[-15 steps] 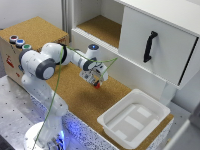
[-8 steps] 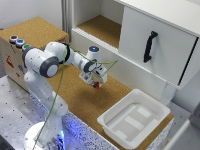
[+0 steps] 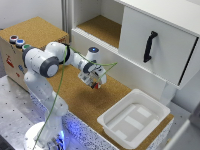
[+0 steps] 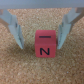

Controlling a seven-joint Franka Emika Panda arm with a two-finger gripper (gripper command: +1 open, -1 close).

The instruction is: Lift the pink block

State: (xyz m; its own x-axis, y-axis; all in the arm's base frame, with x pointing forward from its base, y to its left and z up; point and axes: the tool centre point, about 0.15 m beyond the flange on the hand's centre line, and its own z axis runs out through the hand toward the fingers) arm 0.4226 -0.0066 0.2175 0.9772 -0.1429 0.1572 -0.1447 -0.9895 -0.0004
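Observation:
The pink block is a small red-pink cube with black marks, resting on the cork surface. In the wrist view it lies between my two fingers. One finger stands a clear gap away from it and the other is at or near its edge. My gripper is open around the block. In the exterior view the gripper points down at the cork mat in front of the cabinet, and the block shows only as a red speck under the fingertips.
A white tray stands on the cork toward the exterior view's right. A white cabinet with a black handle and an open shelf rises behind the gripper. A box with round coloured buttons sits at the left.
The gripper has moved a little down toward the block. I see no clear opening, shutting or lifting.

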